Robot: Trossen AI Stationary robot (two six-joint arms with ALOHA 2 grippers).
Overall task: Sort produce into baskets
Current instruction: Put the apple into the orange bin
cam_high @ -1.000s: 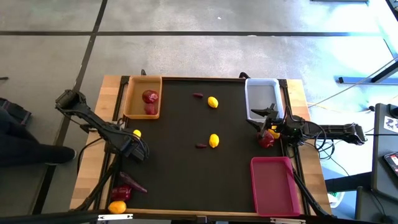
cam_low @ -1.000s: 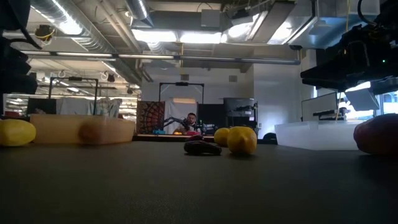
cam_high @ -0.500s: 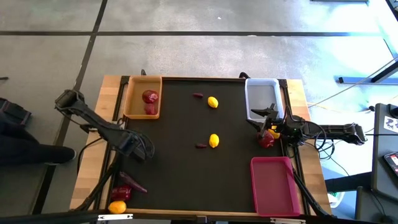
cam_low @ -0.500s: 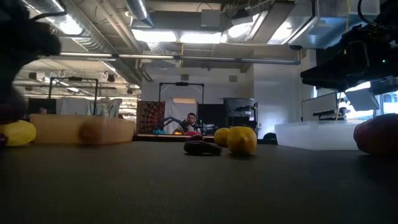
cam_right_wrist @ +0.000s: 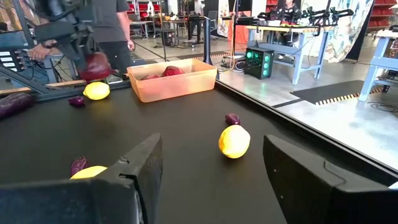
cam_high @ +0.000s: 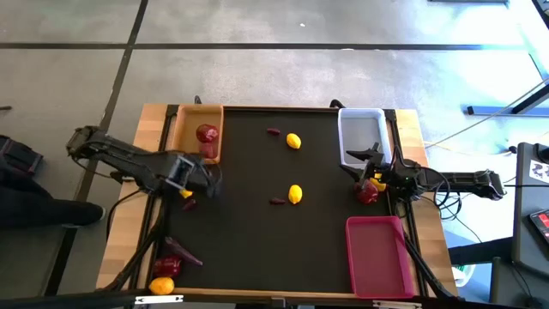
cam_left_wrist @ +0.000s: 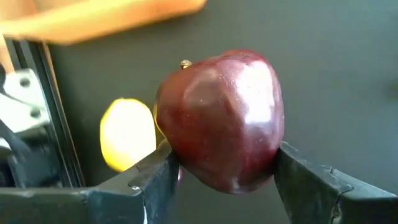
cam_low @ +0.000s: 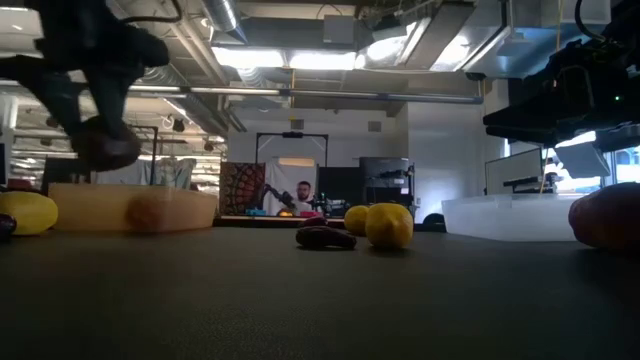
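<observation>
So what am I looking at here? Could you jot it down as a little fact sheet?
left gripper: shut on a dark red fruit, lifted off the table near the orange basket
right gripper: open, holding nothing, beside the white basket
orange basket: two red fruits inside
pink basket: nothing in it
loose on mat: yellow lemons, small purple pieces

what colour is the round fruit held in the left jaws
Dark red, glossy round fruit; clearest in the left wrist view.

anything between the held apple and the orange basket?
No. In the high view the stretch of mat from the dark red apple in the left gripper to the orange basket is bare; a lemon lies on the gripper's other side.
</observation>
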